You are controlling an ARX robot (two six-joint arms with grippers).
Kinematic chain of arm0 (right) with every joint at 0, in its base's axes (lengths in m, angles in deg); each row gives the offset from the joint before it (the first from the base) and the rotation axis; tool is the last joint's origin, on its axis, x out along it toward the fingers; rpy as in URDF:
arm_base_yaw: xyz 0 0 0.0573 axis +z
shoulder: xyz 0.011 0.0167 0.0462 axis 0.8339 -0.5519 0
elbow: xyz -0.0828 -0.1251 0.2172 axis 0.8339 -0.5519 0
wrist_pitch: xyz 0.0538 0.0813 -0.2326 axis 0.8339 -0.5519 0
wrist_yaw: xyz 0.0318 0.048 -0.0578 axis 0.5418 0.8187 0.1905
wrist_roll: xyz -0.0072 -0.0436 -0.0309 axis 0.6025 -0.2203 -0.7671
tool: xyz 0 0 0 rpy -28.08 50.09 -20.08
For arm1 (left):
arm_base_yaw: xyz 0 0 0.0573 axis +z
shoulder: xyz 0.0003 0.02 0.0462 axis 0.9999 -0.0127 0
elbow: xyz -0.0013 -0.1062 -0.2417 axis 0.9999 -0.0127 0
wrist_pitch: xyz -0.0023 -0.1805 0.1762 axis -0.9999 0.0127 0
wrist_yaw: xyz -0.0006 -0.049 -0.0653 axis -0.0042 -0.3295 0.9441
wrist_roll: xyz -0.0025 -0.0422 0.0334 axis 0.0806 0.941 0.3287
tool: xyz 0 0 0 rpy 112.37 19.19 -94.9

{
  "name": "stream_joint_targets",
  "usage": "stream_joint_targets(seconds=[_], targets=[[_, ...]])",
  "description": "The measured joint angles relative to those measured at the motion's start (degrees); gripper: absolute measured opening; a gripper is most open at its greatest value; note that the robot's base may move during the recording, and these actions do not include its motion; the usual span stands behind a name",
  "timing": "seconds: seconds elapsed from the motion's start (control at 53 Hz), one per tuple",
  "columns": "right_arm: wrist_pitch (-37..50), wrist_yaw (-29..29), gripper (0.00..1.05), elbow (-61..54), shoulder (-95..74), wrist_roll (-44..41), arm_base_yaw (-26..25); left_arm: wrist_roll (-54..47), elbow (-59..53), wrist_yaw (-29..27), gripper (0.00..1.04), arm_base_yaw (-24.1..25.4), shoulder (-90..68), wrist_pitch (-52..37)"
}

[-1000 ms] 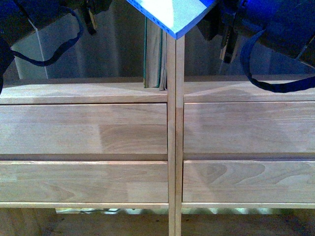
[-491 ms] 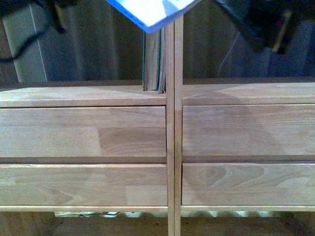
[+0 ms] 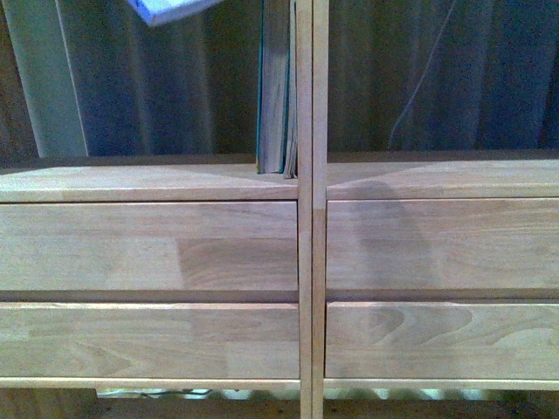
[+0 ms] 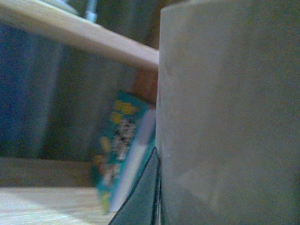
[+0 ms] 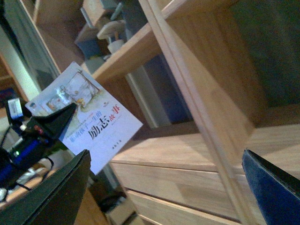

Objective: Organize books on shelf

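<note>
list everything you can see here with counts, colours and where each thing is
shelf: one, light wood, two columns, fills the front view
drawers: four, light wood, two per column, shut
standing books: a few, grey with teal edges, left column, upright against the divider
white book: one, white cover with dark and red print, held in the air before the left column
curtain: one, mostly dark blue, behind the open shelf back
pale items: a few, too blurred to name, on a higher board
left gripper: one, black, shut on the white book
right gripper: one, dark, open, holding nothing
</note>
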Motion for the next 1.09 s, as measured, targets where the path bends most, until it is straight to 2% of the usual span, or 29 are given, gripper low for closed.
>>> stream_joint_targets(seconds=[0.075,0.189,0.302,0.415,0.679,0.981,1.094], targets=[[-1.88,3.02,0.98,-3.85,5.95,-3.93,-5.95,-9.38,3.08,-6.45,0.07,0.48,-2.45,3.32],[-3.45,5.46,0.98,-7.32,11.91,-6.93,-13.11,-17.49,8.28,-12.13,0.07,1.25,-6.45,5.18],[-1.97,8.15,0.98,-11.45,16.68,-7.43,-21.64,-22.18,16.04,-13.88,0.07,2.03,-12.92,8.07],[-0.55,10.36,0.98,-14.53,19.85,-6.8,-25.18,-24.11,22.25,-14.34,0.07,1.66,-19.19,9.92],[-1.25,9.44,0.98,-17.07,29.09,-6.62,-23.43,-24.55,35.65,-14.8,0.07,-1.11,-31.58,15.78],[-1.29,9.11,0.98,-17.09,29.38,-6.67,-23.34,-25.81,51.17,-16.46,0.07,-2.6,-42.38,22.43],[-1.29,9.11,0.98,-17.09,29.38,-6.69,-23.32,-26.03,61.94,-16.61,0.07,-2.99,-49.66,27.23]])
